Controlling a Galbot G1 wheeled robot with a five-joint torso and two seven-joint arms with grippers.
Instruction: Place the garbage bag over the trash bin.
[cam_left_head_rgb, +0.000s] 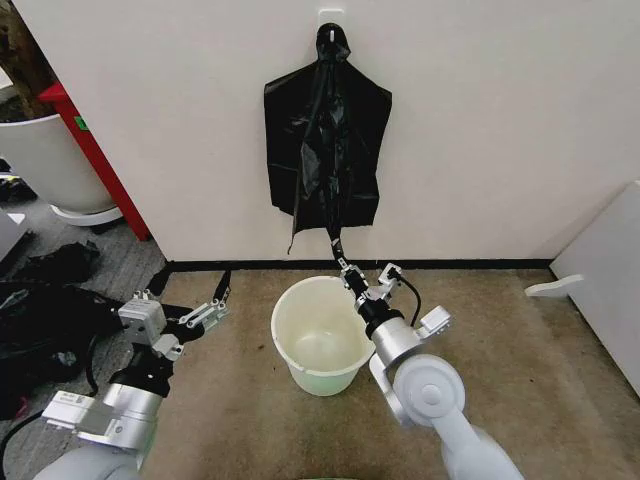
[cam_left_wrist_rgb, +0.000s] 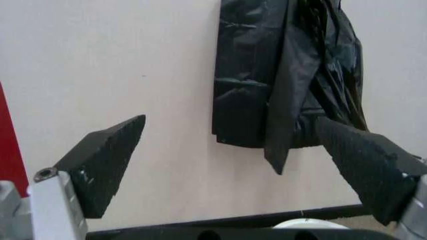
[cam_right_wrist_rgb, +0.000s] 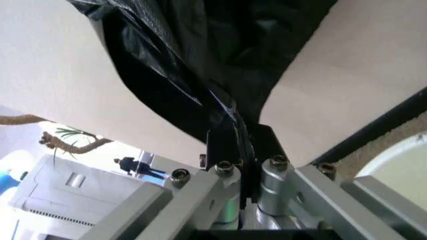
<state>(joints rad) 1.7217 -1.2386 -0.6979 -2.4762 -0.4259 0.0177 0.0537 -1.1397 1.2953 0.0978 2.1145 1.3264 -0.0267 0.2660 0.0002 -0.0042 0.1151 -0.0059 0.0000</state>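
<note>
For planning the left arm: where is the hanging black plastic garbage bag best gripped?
Probably a lower corner of the thin black plastic garbage bag, approached from the front, as the bag lies flat against the wall. The right gripper already pinches its bottom strip; the left gripper is open.

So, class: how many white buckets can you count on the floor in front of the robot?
1. The trash bin stands on the carpet by the wall, under the hanging garbage bag, whose lower tip the right gripper pinches. The left gripper is open to its left.
</note>
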